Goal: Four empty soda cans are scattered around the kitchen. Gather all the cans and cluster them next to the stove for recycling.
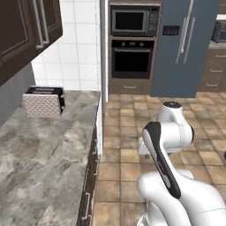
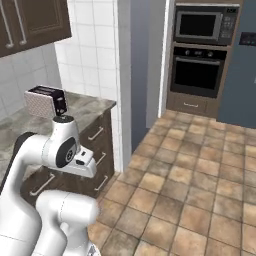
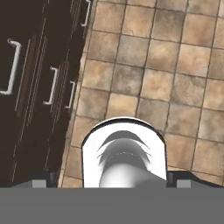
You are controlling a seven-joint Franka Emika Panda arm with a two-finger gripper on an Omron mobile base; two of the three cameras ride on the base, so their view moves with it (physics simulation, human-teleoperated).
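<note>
From the left base view I see one toaster [image 1: 43, 102] on the grey counter [image 1: 39, 154] by the tiled wall, one microwave [image 1: 134, 20] above one wall oven [image 1: 132, 58]; no can or stove here. The right base view repeats them. In the hand view my pincer [image 3: 109, 183] hangs spread wide and empty over floor tiles [image 3: 166, 65], four drawer handles [image 3: 52, 85] to its left, likely just travelling

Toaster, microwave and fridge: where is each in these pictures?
Toaster [image 1: 43, 102]: left base view, on its patterned side.
Microwave [image 1: 134, 20]: left base view, on its dark door.
Fridge [image 1: 183, 48]: left base view, on its grey-blue door beside the handles.
</note>
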